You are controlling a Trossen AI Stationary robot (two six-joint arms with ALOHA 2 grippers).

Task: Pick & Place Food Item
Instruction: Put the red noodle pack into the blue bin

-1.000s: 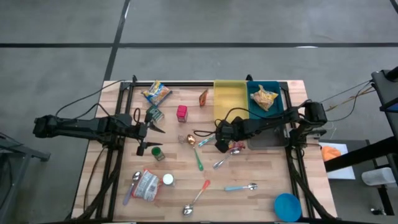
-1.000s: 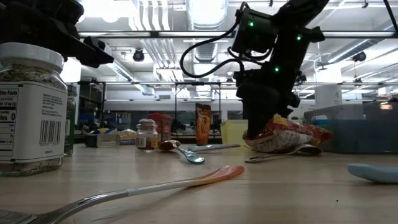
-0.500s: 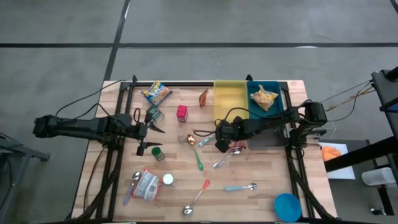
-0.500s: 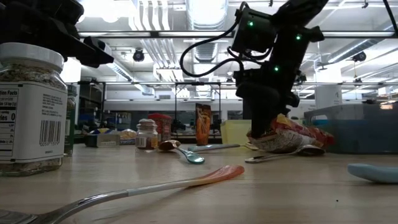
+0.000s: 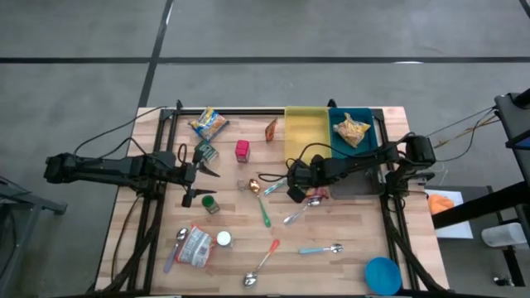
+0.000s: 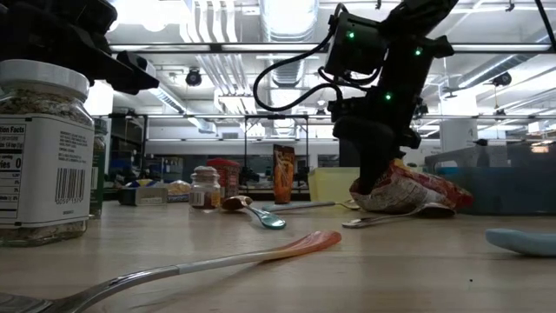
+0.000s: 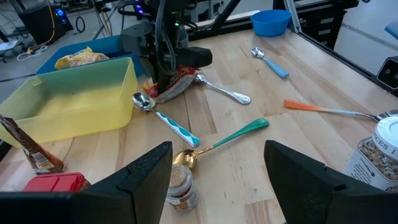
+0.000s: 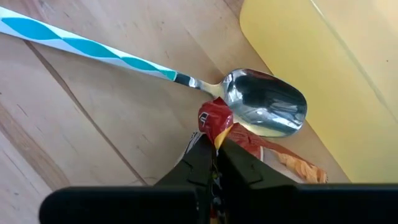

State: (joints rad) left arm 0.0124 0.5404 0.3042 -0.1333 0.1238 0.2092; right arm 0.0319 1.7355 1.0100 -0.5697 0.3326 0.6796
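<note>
At centre frame of the high view, the red snack packet (image 6: 408, 189) is pinched at one corner by the closed right gripper (image 8: 213, 152). Slippage or snagging the blue-handled spoon (image 8: 186, 78) is risked. The left gripper (image 5: 197, 172) is held open.

The right gripper (image 8: 214, 155) has closed its fingers on the corner of the red snack bag (image 6: 408, 189), pinching it where 1 second ago they stood apart. In the low view the bag has shifted slightly, its near edge drawn up to the gripper.
</note>
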